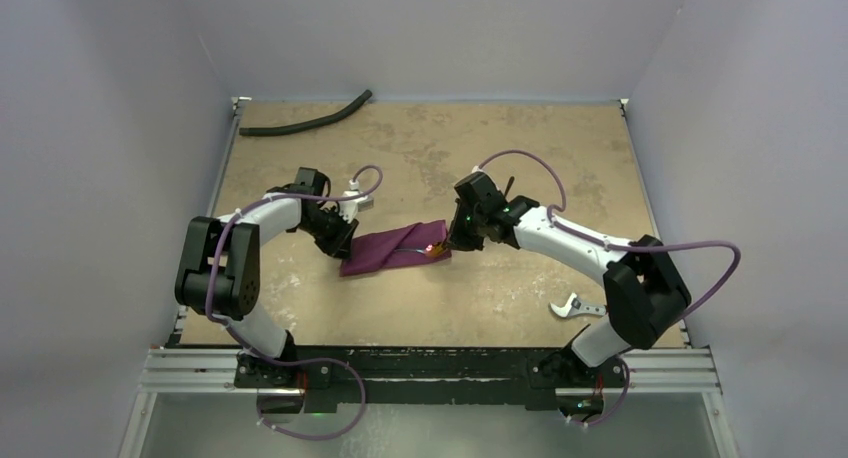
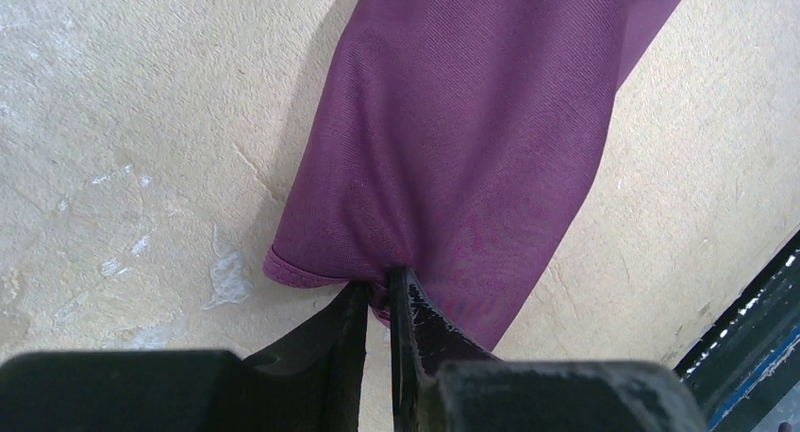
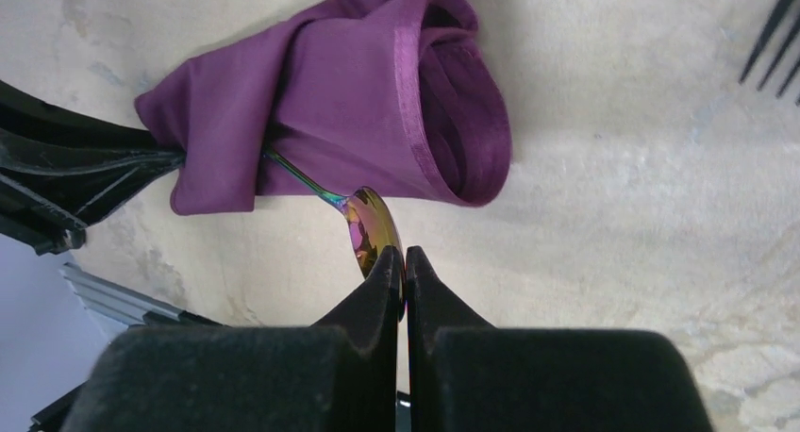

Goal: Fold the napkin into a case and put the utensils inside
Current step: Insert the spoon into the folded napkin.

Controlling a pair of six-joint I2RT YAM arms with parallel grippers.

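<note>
The plum-purple napkin (image 1: pixel 392 248) lies folded into a long pouch in the middle of the table. My left gripper (image 2: pixel 377 286) pinches the cloth at its left end, with a bunch of fabric between the fingers. At the right end the pouch mouth gapes open (image 3: pixel 453 102). My right gripper (image 3: pixel 401 262) is shut on the edge of the spoon's shiny gold bowl (image 3: pixel 368 226). The spoon's thin handle runs under a fold of the napkin (image 3: pixel 311 102) and is hidden there. Dark fork tines (image 3: pixel 769 31) show at the top right of the right wrist view, apart from the napkin.
A long black hose (image 1: pixel 300 125) lies at the far left of the table. A silver-jawed tool (image 1: pixel 573 306) lies near the right arm's base. The left gripper's black fingers (image 3: pixel 66 173) show at the napkin's far end in the right wrist view.
</note>
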